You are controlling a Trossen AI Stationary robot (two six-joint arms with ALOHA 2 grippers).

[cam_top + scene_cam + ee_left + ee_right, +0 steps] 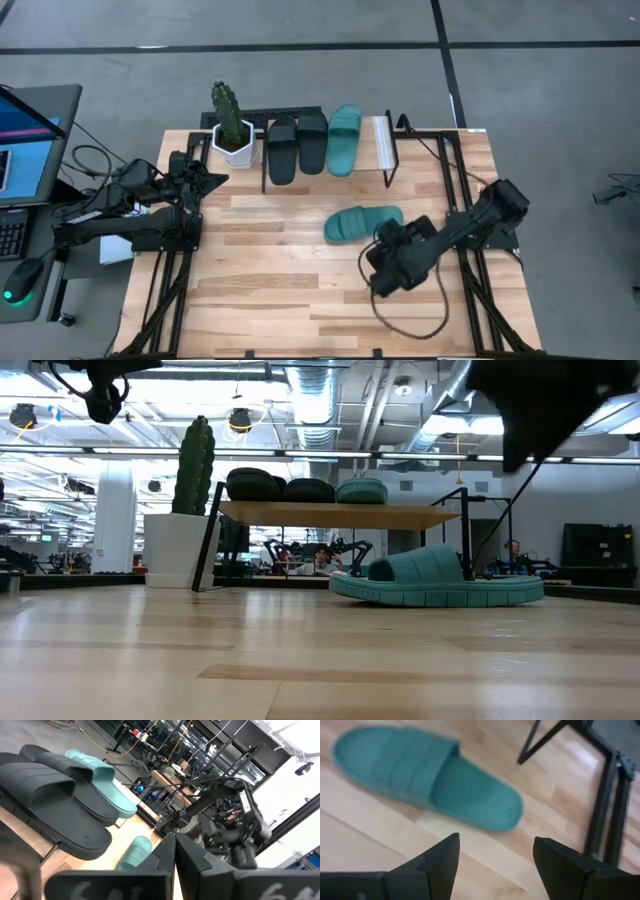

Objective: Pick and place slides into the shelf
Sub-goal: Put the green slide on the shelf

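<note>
My right gripper (492, 857) hung spread just short of the soft teal open-toe slide (361, 222), lying mid-frame on the planks. Best practice: straddle its broad strap before closing.

two black slides (296, 146) and one teal (344, 139) atop shelf (387, 141); another teal slide (362, 222) apparently flat on table.

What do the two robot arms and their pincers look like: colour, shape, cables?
Both arms are black, built from chunky jointed segments. The left arm has thin dark cables trailing off its base toward the table edge. A dark cable hangs in a loop below the right arm. The right pincer has two flat, black, wedge-shaped fingers. The left pincer has the same black, angular fingers. Pale markings are visible on the left pincer.
</note>
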